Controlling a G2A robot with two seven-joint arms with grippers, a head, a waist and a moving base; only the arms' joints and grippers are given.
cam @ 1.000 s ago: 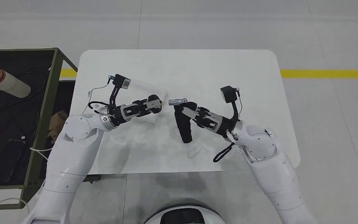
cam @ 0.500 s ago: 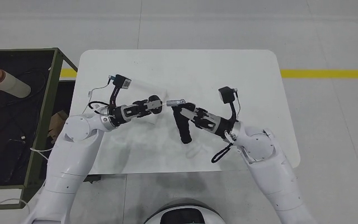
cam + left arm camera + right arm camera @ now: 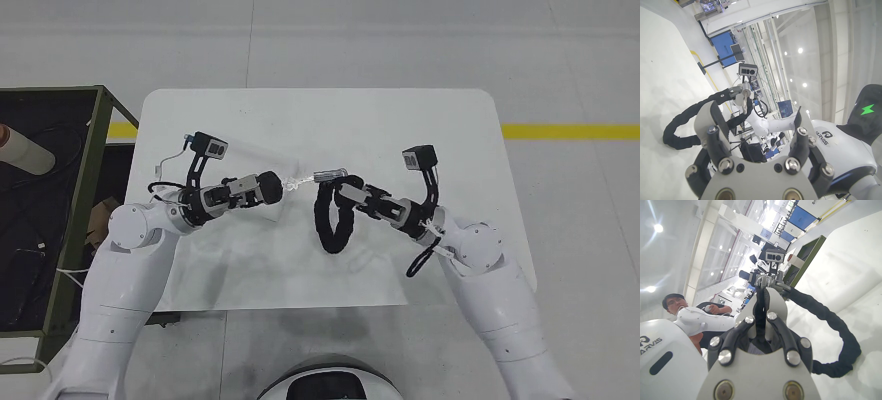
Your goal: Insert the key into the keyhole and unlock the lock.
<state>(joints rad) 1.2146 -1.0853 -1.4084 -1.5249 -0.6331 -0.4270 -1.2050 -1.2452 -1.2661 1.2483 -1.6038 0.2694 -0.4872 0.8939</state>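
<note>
A cable lock is held above the white table (image 3: 400, 120): a metal cylinder (image 3: 328, 177) with a thick black cable loop (image 3: 325, 225) hanging from it. My right gripper (image 3: 345, 190) is shut on the cable just behind the cylinder (image 3: 762, 281), and the loop (image 3: 838, 328) curves down to the table. A silver key (image 3: 745, 103) sits in the keyhole of the cylinder (image 3: 745, 90) and sticks out toward my left gripper (image 3: 278, 186). The left gripper (image 3: 757, 111) is open, its fingers (image 3: 717, 117) spread on either side of the key and not touching it.
A dark green-framed bin (image 3: 50, 200) with cables and a cardboard tube (image 3: 25, 150) stands against the table's left edge. A clear plastic sheet (image 3: 262, 158) lies on the table behind the left gripper.
The right arm swung right and turned the lock, so the cable now hangs as an open loop. The left gripper drew back slightly to the left, away from the key.
</note>
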